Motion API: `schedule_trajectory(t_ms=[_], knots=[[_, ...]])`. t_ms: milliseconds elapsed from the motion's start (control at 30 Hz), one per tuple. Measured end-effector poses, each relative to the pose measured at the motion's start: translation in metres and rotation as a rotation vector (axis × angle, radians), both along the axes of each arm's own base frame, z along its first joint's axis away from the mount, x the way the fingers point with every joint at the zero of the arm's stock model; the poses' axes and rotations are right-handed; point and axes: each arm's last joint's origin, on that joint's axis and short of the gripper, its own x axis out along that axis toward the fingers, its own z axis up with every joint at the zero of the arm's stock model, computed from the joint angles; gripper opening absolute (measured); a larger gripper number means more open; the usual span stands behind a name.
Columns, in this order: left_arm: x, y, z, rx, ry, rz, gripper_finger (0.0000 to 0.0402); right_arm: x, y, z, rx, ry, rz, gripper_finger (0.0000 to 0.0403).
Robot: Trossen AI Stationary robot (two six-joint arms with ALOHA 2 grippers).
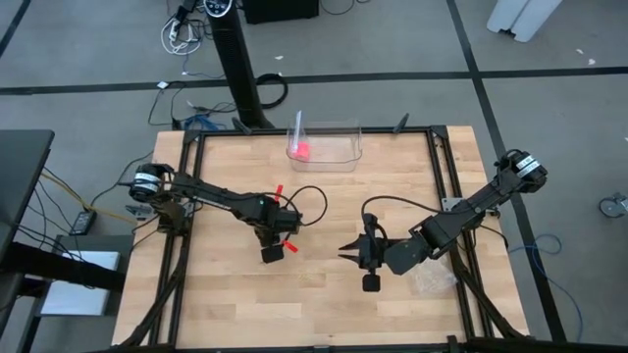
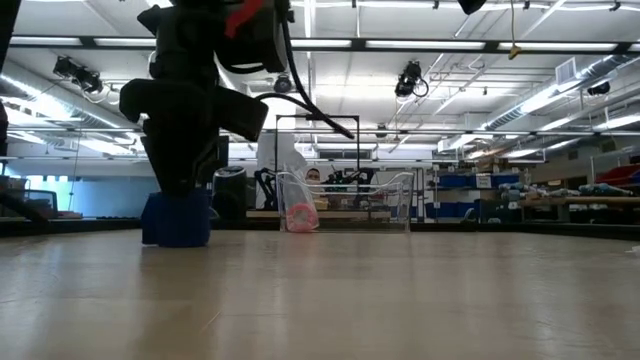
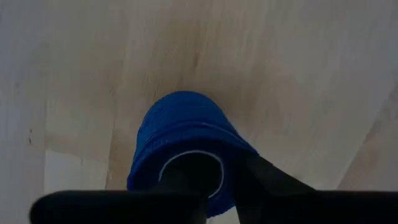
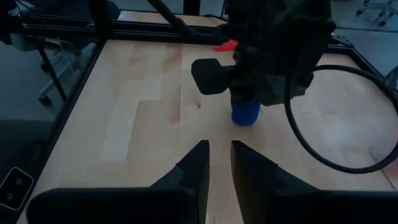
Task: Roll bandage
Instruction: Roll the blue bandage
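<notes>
Two dark arms, looping black cables; red tabs on left gripper.

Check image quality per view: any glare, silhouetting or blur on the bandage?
Low view: ceiling lights backlight the left tool, a near silhouette; the bandage roll reads dark blue. Left wrist view: roll is soft, close to the lens. Right wrist view: dim, roll distinct. High view: even light, roll hidden.

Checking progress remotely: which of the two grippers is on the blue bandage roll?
The left gripper, standing over the bandage roll with one finger inside it. The right gripper waits apart, holding nothing.
</notes>
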Motion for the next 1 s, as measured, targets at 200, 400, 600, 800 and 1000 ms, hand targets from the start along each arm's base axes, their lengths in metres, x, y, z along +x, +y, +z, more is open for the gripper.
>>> schedule_trajectory(t_ms=[200, 400, 600, 800, 1000], knots=[[0.004, 0.000, 0.017, 0.027, 0.023, -0.005, 0.0033, 0.000, 0.000, 0.000, 0.003, 0.001, 0.004, 0.0068], [0.010, 0.000, 0.026, 0.040, -0.011, -0.013, 0.0025, 0.000, 0.000, 0.000, 0.005, 0.003, 0.008, 0.0068], [0.013, -0.003, 0.025, -0.067, -0.026, -0.026, 0.0050, 0.000, 0.001, 0.000, 0.012, 0.009, 0.024, 0.0067], [0.015, -0.004, 0.025, -0.072, -0.050, -0.029, 0.0083, 0.000, 0.000, 0.000, 0.011, 0.009, 0.022, 0.0067], [0.018, -0.002, 0.025, -0.039, -0.076, -0.044, 0.0071, 0.002, -0.003, -0.001, 0.012, 0.011, 0.014, 0.0052]])
